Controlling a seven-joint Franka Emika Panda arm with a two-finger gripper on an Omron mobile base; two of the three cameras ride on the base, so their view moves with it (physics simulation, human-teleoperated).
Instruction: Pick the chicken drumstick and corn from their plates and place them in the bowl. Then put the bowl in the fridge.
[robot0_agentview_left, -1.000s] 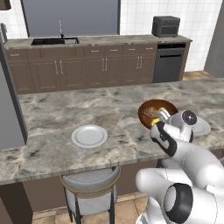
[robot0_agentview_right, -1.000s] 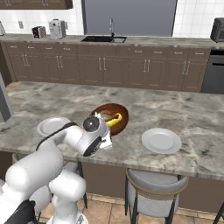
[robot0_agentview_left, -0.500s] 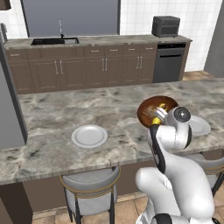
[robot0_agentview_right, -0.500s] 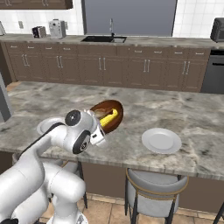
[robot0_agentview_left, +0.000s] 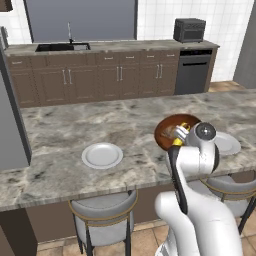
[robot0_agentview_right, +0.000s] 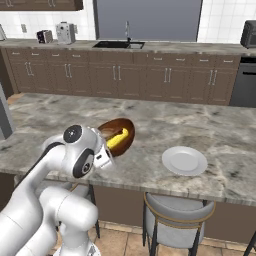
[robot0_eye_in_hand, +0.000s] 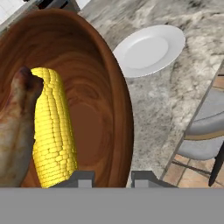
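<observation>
The reddish-brown bowl hangs tilted just above the marble island, well back from its front edge. My gripper is shut on the bowl's near rim, one finger inside and one outside. Inside lie the yellow corn and, beside it, the golden-brown chicken drumstick. In the base views the bowl sits at my hand, with the corn showing over its rim. One white plate lies bare to the left. The other plate lies bare to the right. The grey fridge stands at the far left.
Grey padded stools stand under the island's front edge. Behind the island runs a dark brown cabinet row with a sink, a dishwasher and a toaster oven.
My arm has swung upright at the island's edge. The bowl in its grip has tilted and come slightly toward me, with both foods still inside.
</observation>
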